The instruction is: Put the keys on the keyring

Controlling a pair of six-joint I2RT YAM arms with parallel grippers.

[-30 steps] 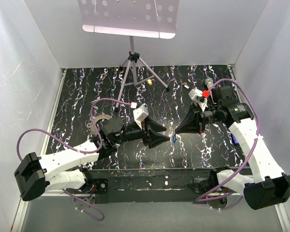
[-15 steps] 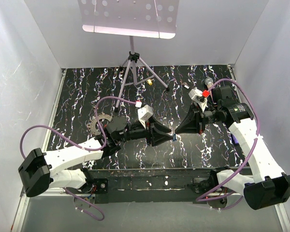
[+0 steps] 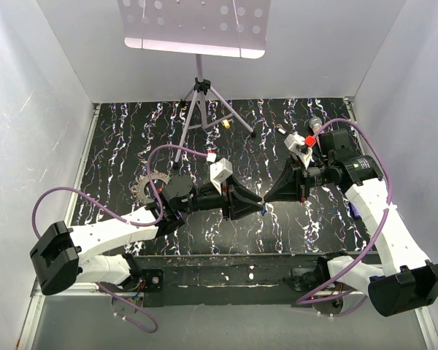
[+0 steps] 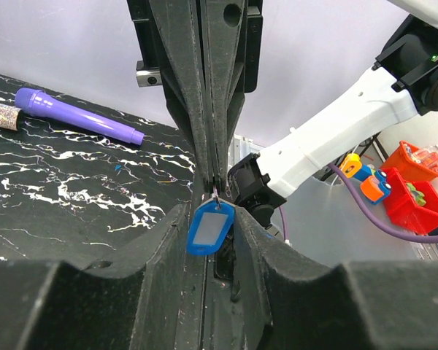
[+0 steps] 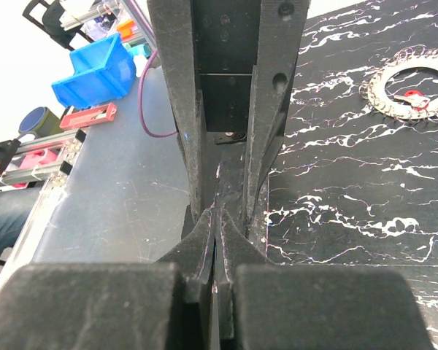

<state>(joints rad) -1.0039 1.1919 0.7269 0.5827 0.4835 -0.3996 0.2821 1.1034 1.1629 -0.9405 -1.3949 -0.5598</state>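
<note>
The blue key (image 4: 212, 227), a blue tag on a small metal loop, hangs from the tips of my right gripper (image 4: 215, 182), which is shut on that loop. My left gripper (image 4: 210, 211) has closed in from the left, and its fingers (image 4: 160, 248) lie against the tag's two side edges. From above, both grippers meet tip to tip at mid-table, left gripper (image 3: 258, 204) against right gripper (image 3: 269, 195). The keyring (image 3: 152, 186), a jagged grey loop, lies flat on the table to the left. In the right wrist view a red key (image 5: 412, 97) sits inside the keyring (image 5: 394, 80).
A music stand's tripod (image 3: 197, 109) stands at the back of the black marbled table (image 3: 314, 226). A purple pen (image 4: 80, 120) and a glittery tube (image 4: 0, 115) lie on it. A small yellowish item (image 3: 225, 124) rests near the tripod. White walls enclose three sides.
My left arm has reached to the right until its tips meet the right gripper, and its jaws have narrowed round the blue key. The right arm has stayed still.
</note>
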